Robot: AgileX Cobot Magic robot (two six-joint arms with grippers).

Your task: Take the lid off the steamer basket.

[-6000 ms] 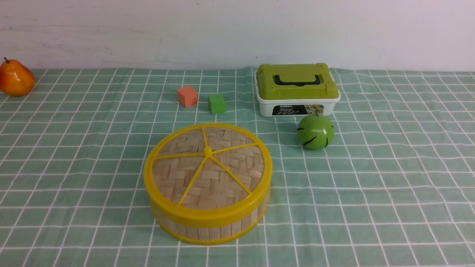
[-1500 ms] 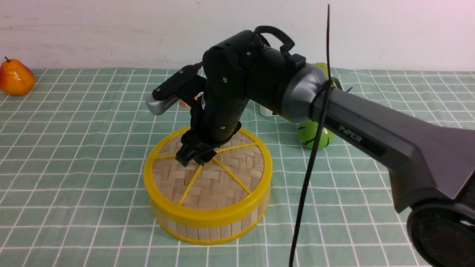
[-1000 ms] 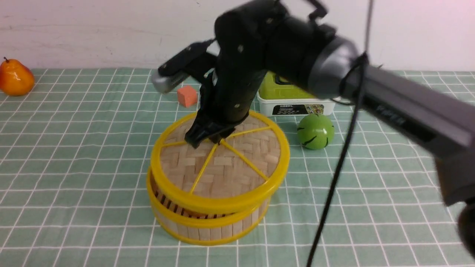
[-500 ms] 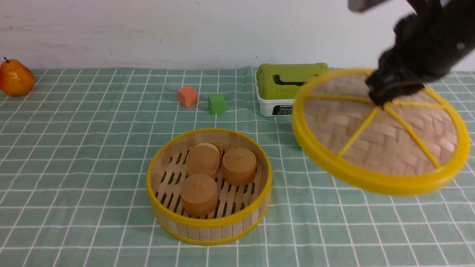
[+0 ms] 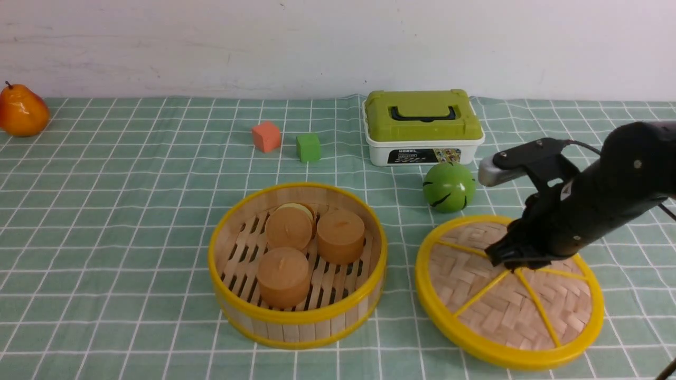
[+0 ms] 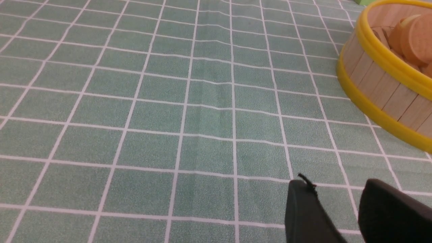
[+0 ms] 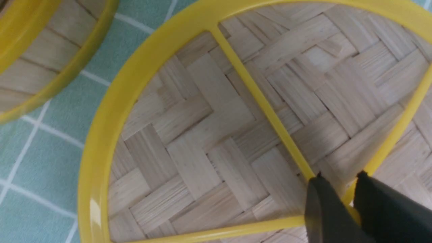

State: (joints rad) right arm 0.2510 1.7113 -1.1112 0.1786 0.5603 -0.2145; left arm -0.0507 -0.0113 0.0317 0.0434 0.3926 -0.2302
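Note:
The lid (image 5: 501,311), a woven bamboo disc with a yellow rim and spokes, lies low on the cloth to the right of the steamer basket (image 5: 296,316). My right gripper (image 5: 509,261) is shut on the lid's yellow centre knob. In the right wrist view its black fingers (image 7: 324,202) pinch the hub of the lid (image 7: 202,135), and the basket (image 7: 40,57) sits at the corner. The basket stands open with three brown round cakes (image 5: 288,248) inside. My left gripper (image 6: 332,184) hovers over bare cloth, open and empty, with the basket (image 6: 381,101) off to one side.
A white box with a green lid (image 5: 422,124) stands at the back. A green ball (image 5: 449,187) sits just behind the lid. An orange cube (image 5: 265,136) and a green cube (image 5: 308,147) lie behind the basket. A pear (image 5: 21,112) is far left.
My right gripper lifted the lid off the basket, carried it to the right and brought it down to the cloth. The basket stayed in place, its cakes now uncovered.

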